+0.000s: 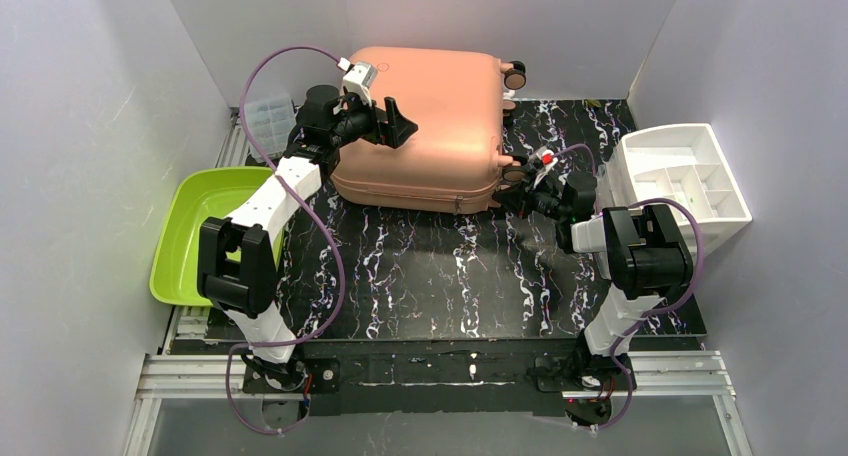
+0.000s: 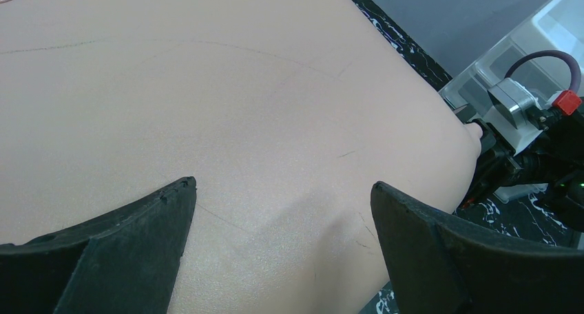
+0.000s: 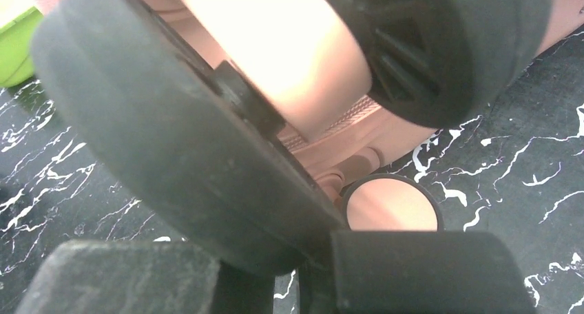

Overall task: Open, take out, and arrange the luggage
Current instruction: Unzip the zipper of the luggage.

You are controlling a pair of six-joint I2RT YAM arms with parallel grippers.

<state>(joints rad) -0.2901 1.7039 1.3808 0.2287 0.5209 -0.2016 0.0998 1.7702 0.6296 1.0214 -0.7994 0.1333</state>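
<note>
At the far middle of the black, white-veined bench [image 1: 430, 276], the top external view shows the luggage [image 1: 440, 126] lying flat and closed, its wheels toward the right. A lime-green tray [image 1: 195, 231] sits off the bench's left edge, a white drawer organizer [image 1: 680, 176] at the right edge, and a small clear box [image 1: 268, 116] at the far left. The left pincer [image 1: 403, 124] hangs over the near-left part of the pink shell with its fingers spread. The right pincer [image 1: 520, 181] reaches the near-right corner of the case, where a wheel [image 1: 515, 171] sticks out.

In the left wrist view the luggage [image 2: 241, 87] fills nearly the whole frame, a smooth salmon surface with faint hairline scratches. An oval embossed mark at the top-left corner is cut off by the frame edge and cannot be read. The left pincer [image 2: 282, 186] stands wide apart, both black fingers [image 2: 124, 252] just above the shell and gripping nothing. Beyond the case's far edge the right arm's wrist [image 2: 523, 114] is visible, with the organizer [image 2: 537, 45] behind it.

In the right wrist view the black wheel [image 3: 172, 142] looms very close and blurred. Its rim is beside the two fingers [image 3: 420, 273] of the right pincer [image 3: 275, 273], which are nearly shut. A second wheel [image 3: 427, 45] sits beside it, with the pink shell [image 3: 358, 142] between and below them. A round pink-faced cap [image 3: 391, 204] shows low by the bench [image 3: 516, 155], and a sliver of the tray [image 3: 14, 45] shows at the left edge.
</note>
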